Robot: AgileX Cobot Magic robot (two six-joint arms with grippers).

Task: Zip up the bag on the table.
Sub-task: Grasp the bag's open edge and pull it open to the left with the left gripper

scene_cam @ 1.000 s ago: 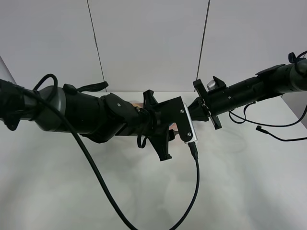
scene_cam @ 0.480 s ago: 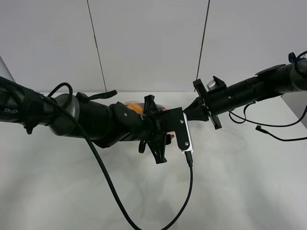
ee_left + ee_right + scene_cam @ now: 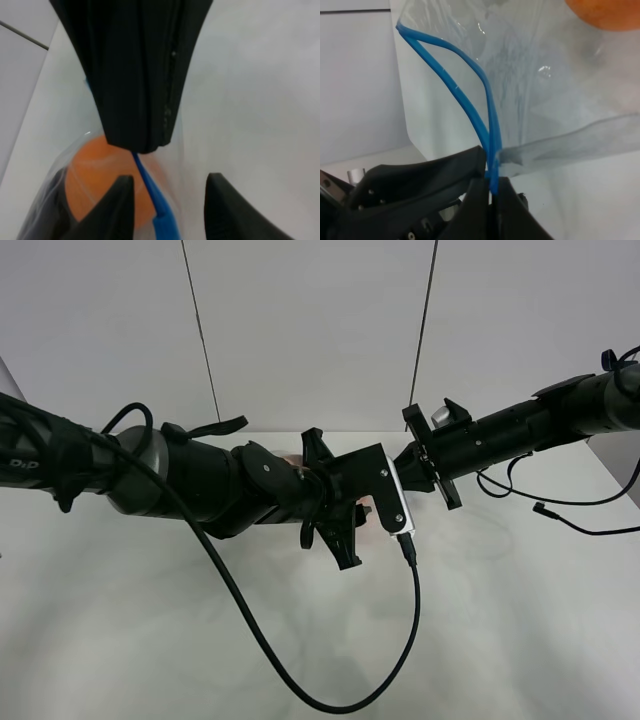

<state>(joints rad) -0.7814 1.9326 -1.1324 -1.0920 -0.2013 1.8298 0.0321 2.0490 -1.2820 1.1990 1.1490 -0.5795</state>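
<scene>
The clear bag (image 3: 560,75) lies on the white table (image 3: 150,640), almost wholly hidden under my arms in the high view. An orange fruit (image 3: 95,175) shows through the plastic. The blue zip strip (image 3: 465,85) gapes apart along its length and meets at one end. My right gripper (image 3: 492,187) is shut on that joined end, and its black fingers (image 3: 135,75) show in the left wrist view. My left gripper (image 3: 168,200) is open, its two fingers standing apart on either side of the strip (image 3: 152,195), close to the right gripper. In the high view the left gripper (image 3: 360,508) meets the right gripper (image 3: 400,475) mid-table.
A black cable (image 3: 400,640) hangs from the left wrist camera and loops over the table in front. Thin cables (image 3: 560,515) trail from the right arm at the right. A grey panelled wall (image 3: 310,330) stands behind the table.
The left arm drew back to the left, then came right again toward the right gripper. Its cable loop now sags a little less. The right arm has not moved.
</scene>
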